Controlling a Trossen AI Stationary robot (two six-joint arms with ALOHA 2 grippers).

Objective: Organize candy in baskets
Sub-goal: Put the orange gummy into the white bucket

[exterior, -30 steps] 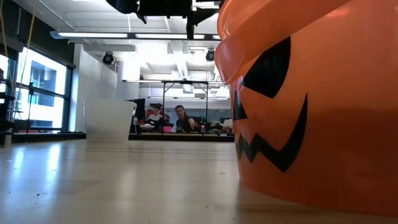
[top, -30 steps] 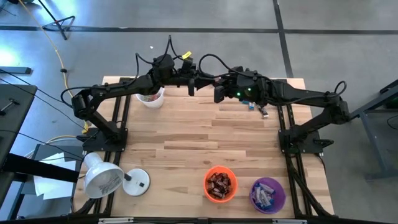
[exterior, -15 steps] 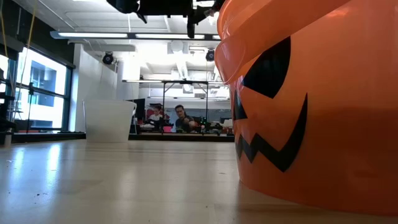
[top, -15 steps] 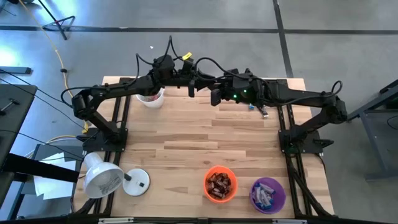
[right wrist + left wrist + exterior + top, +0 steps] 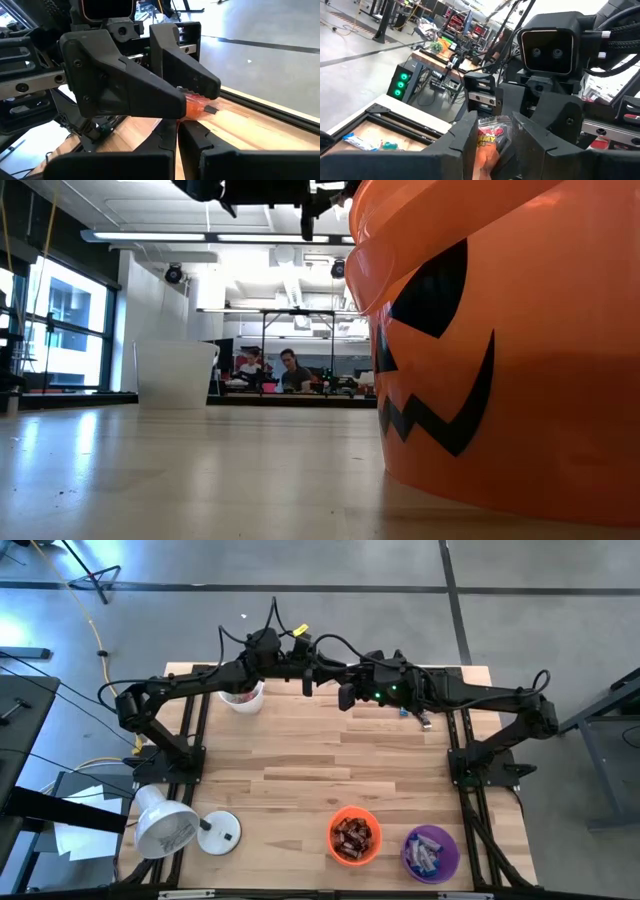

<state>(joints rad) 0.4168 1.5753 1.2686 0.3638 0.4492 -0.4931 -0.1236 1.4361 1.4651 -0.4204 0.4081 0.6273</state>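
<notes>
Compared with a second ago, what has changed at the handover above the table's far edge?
The right gripper slid toward the left gripper, meeting it nose to nose. A pink-orange candy sits between the left gripper's fingers, the right gripper's shut tips on its other end. Orange basket, purple basket, white basket and lamp stayed put.

Pale striped wood table (image 5: 300, 780); orange basket (image 5: 354, 836) with black jack-o'-lantern face near the front edge, purple basket (image 5: 431, 852) beside it, white basket (image 5: 243, 696) at the back edge; reddish-orange candy wrapper (image 5: 490, 137)
</notes>
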